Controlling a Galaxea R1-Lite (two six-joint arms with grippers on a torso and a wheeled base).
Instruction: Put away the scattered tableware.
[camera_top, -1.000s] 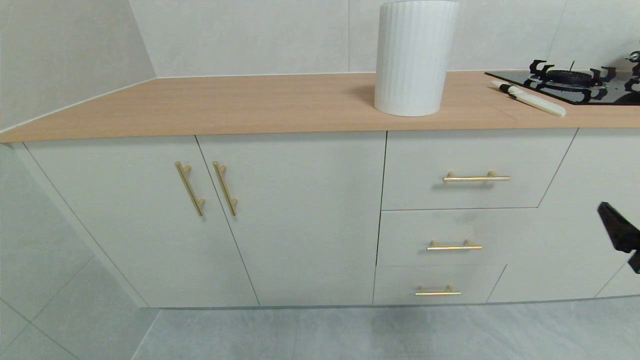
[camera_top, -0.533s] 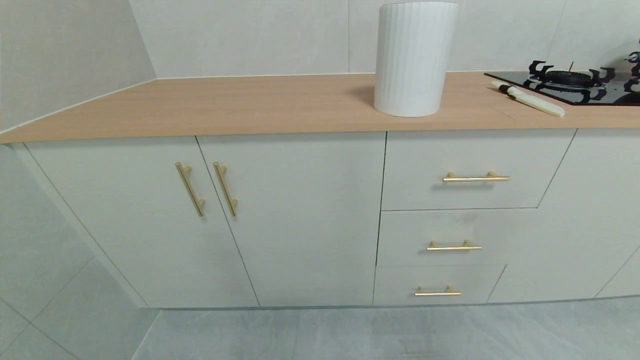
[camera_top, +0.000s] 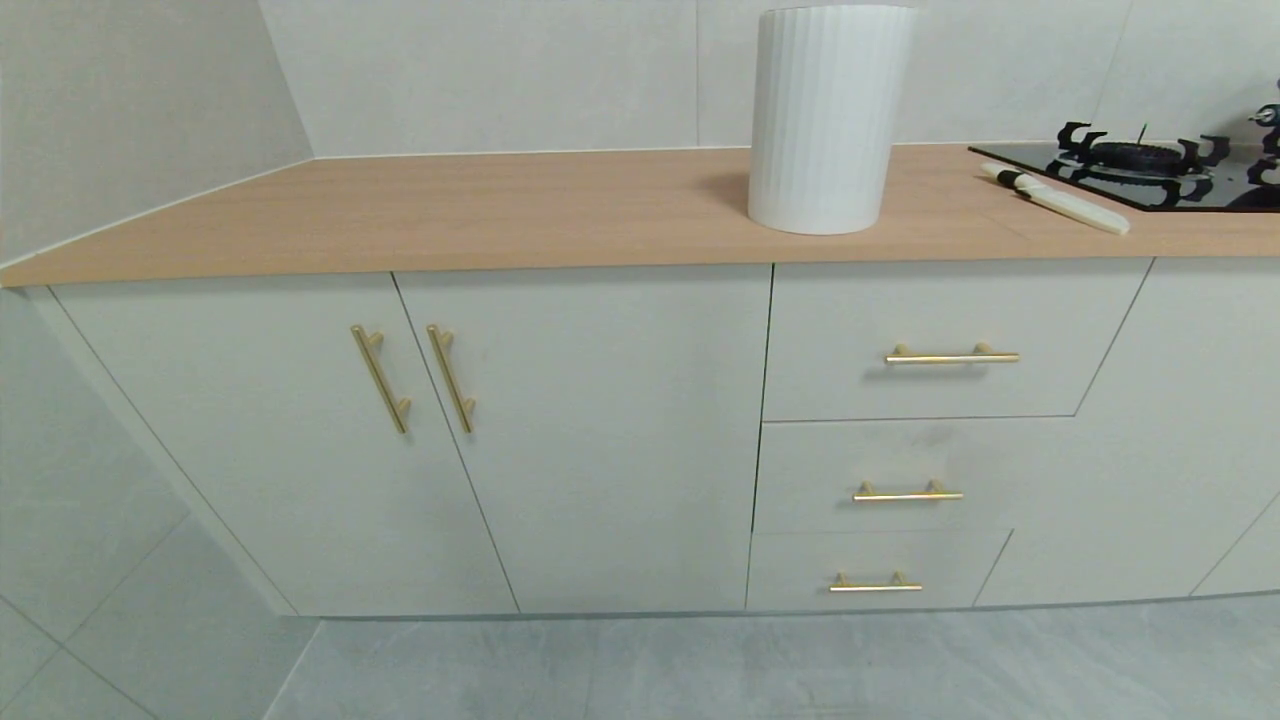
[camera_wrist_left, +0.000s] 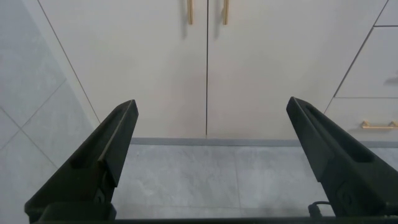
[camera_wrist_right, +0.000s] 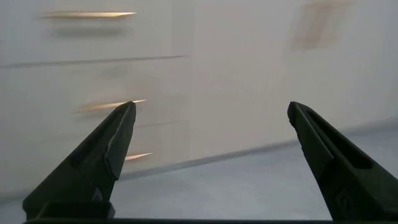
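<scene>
Knife (camera_top: 1060, 200) lies flat on the wooden counter (camera_top: 500, 210), just beside the black gas hob (camera_top: 1140, 170) and near a tall ribbed white container (camera_top: 828, 115). The left end effector (camera_wrist_left: 211, 106) is spread wide and empty, low before the cabinet doors (camera_wrist_left: 205, 62). The right end effector (camera_wrist_right: 211, 106) is likewise spread and empty, facing the drawers (camera_wrist_right: 93, 81).

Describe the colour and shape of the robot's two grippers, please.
The left gripper has two matte black fingers, long flat wedges that narrow toward pointed tips, with bevelled edges. The right gripper looks the same: two plain black tapered fingers. No markings are visible on either.
</scene>
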